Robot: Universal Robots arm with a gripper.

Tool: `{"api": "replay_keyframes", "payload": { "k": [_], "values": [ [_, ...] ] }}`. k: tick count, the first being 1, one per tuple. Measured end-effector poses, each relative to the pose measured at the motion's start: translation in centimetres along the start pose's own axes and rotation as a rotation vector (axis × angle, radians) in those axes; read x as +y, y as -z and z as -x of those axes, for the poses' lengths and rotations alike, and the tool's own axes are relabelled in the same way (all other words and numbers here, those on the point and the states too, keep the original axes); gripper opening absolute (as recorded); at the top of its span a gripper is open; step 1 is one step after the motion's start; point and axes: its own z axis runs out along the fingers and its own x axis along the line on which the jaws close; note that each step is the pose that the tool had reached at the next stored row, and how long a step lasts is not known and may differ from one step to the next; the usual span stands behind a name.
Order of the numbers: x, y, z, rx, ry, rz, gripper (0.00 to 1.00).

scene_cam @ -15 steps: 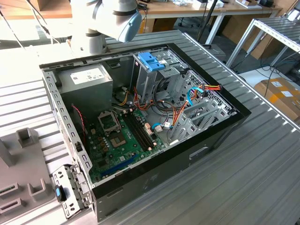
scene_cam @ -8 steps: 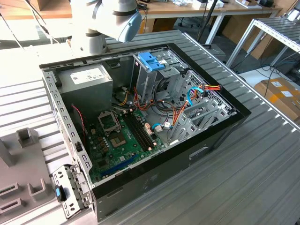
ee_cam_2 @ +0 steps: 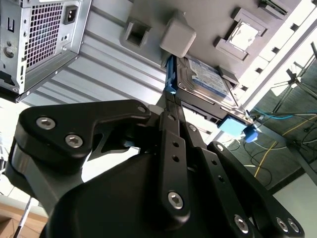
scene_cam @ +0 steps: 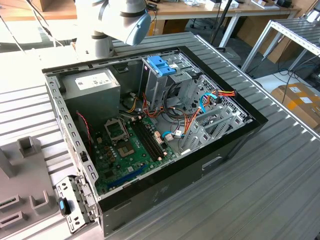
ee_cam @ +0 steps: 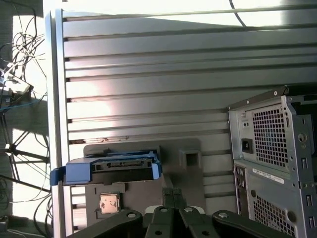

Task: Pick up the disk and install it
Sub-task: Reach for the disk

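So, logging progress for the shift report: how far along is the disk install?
Nothing done yet: the disk lies on the grey stand, outside the open case. The gripper is near its blue rail, jaws shut and holding nothing. Pickup and install are both left.

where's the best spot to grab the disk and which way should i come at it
Pinch the disk across its two broad faces, midway along the exposed connector edge, between the blue rails. It seems to stand on edge in the grey holder, so come straight in from the side away from the holder, straddling its thin body.
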Motion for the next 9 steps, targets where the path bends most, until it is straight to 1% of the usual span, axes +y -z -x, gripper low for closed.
{"api": "replay_keyframes", "payload": {
  "k": [9],
  "values": [
    [-0.03, 0.01, -0.41, 0.0, 0.0, 0.0, 0.11]
  ]
}}
